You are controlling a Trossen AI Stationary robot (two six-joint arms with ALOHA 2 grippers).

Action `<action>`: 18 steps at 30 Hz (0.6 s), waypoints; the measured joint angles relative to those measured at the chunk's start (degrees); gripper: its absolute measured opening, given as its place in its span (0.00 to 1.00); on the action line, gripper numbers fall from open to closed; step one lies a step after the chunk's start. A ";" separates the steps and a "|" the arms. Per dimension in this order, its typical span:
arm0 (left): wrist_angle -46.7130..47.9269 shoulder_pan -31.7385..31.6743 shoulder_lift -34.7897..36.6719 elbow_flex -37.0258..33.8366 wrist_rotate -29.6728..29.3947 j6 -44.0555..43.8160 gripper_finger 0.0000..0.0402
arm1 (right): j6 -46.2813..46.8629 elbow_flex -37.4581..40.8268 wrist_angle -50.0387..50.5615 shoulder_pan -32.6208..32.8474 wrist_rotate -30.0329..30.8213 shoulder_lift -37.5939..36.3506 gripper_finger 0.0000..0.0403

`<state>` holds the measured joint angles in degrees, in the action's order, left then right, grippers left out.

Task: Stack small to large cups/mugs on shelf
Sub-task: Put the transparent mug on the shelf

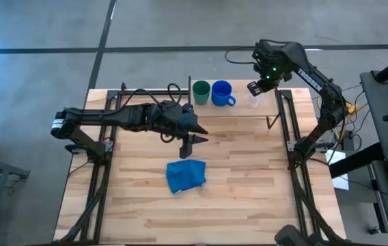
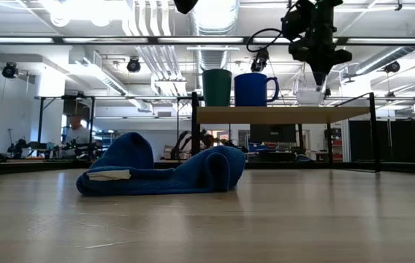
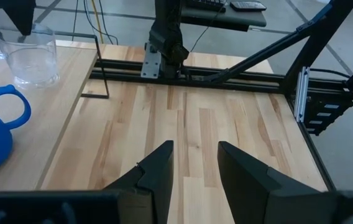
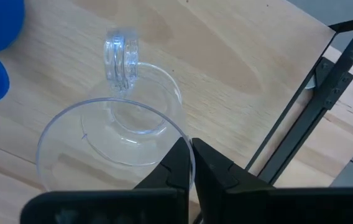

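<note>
On the light wood shelf (image 1: 238, 111) (image 2: 280, 115) along the table's far edge stand three vessels in a row: the dark green cup (image 1: 201, 91) (image 2: 217, 88), the blue mug (image 1: 221, 93) (image 2: 255, 89) with its handle toward the right, and the clear glass (image 1: 254, 101) (image 2: 308, 96) (image 4: 117, 127). My right gripper (image 1: 257, 87) (image 2: 318, 80) (image 4: 191, 144) comes down on the glass and is shut on it. My left gripper (image 1: 186, 143) (image 3: 195, 155) is open over the table's middle, just beyond the blue cloth, touching nothing. My right gripper holds the clear glass by its rim (image 4: 175, 127), about a quarter turn round from its clear handle (image 4: 120, 56). The wall is pinched between the two fingers, one inside and one outside. The fingers come from above, pointing down. The glass is upright with its base at the shelf board.
A crumpled blue cloth (image 1: 186, 175) (image 2: 164, 172) lies on the planked tabletop near its middle. Thin black uprights (image 2: 372, 131) (image 4: 301, 106) stand at the shelf's ends. Black frame rails (image 1: 293, 130) run along the table's left and right sides. A person shows in the room behind.
</note>
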<state>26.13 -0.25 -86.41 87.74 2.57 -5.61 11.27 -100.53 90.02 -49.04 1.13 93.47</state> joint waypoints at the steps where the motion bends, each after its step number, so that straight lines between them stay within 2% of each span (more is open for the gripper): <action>1: 0.02 0.00 0.00 0.00 0.00 0.00 0.28 | 0.02 -0.11 0.00 0.00 0.00 0.00 0.02; 18: 0.14 0.00 -0.10 0.00 0.00 0.00 0.28 | 0.50 -2.53 0.00 0.02 0.00 -1.14 0.02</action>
<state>26.27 -0.25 -86.51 87.74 2.57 -5.61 11.77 -103.07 90.02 -49.01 1.13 92.33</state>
